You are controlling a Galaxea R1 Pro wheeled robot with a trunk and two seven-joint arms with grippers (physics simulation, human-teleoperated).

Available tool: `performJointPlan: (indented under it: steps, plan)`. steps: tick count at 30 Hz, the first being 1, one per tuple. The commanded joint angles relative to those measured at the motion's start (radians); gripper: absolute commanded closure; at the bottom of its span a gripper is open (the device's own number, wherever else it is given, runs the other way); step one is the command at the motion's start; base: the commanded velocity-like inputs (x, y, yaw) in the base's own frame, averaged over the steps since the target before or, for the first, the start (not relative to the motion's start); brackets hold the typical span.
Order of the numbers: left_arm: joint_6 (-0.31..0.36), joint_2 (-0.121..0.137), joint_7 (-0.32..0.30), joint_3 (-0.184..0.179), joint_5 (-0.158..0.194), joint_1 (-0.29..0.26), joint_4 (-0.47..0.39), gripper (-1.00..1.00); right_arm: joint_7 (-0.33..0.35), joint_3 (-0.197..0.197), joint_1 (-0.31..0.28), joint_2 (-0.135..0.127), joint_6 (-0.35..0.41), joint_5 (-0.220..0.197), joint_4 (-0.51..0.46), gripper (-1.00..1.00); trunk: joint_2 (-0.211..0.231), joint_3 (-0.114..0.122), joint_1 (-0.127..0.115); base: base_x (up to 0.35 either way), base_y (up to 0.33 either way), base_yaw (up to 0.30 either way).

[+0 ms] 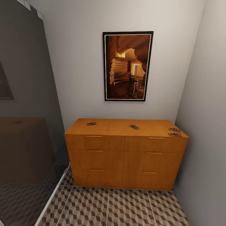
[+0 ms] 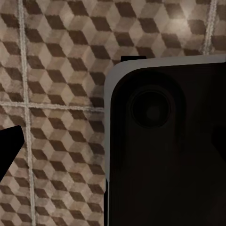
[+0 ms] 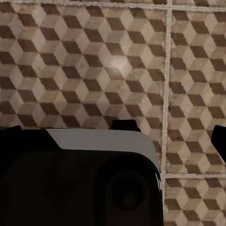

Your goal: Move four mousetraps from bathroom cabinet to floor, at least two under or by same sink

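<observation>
The orange-brown cabinet (image 1: 125, 157) stands against the far wall in the head view, all drawers closed. Several mousetraps lie on its top: one at the left (image 1: 91, 123), one near the middle (image 1: 134, 127), and two close together at the right end (image 1: 174, 129) (image 1: 174, 134). The cube-patterned bathroom floor (image 1: 110, 207) spreads in front of it. Both wrist views look down on these tiles (image 2: 61, 70) (image 3: 94, 61). My left gripper (image 2: 113, 146) shows one dark fingertip (image 2: 10, 146) at the frame edge. My right gripper (image 3: 113, 141) has fingertips (image 3: 219, 141) spread wide, holding nothing. The sink is out of view.
A framed picture (image 1: 127, 66) hangs above the cabinet. A grey wall (image 1: 204, 125) closes in on the right. On the left, a dark glass panel (image 1: 28, 125) has a white floor strip (image 1: 51, 197) along its base. My own dark, white-edged body (image 2: 169, 150) (image 3: 84, 179) covers part of both wrist views.
</observation>
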Motion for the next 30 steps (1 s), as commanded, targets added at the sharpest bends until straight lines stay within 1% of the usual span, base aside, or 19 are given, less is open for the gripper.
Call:
performJointPlan:
  steps: [1, 30]
  plan:
    - [-0.006, 0.0, 0.002, 0.0, -0.001, -0.001, 0.002, -1.0, -0.004, 0.001, -0.001, 0.0, -0.003, 0.0, 0.001, -1.0, 0.0, -0.001, 0.0, 0.0, 0.0, 0.0]
    - [-0.006, 0.0, 0.002, 0.0, -0.001, -0.001, 0.002, -1.0, -0.004, 0.001, -0.001, 0.0, -0.003, 0.0, 0.001, -1.0, 0.0, -0.001, 0.0, 0.0, 0.0, 0.0]
